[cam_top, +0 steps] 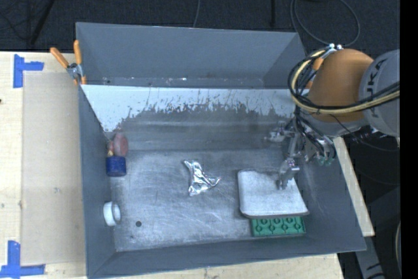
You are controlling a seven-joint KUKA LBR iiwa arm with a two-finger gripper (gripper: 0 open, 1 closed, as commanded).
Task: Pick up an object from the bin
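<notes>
Grey bin (189,55) holds white pad (269,196), green brick (278,227), crumpled foil (199,178), blue block (116,166)

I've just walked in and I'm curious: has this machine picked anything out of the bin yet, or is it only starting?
Nothing looks picked yet: the crumpled foil, white pad, green brick, blue block and tape roll all lie on the floor of the bin. In hand: the gripper sits over the pad's upper right corner. Left: taking hold of something and lifting it out.
</notes>
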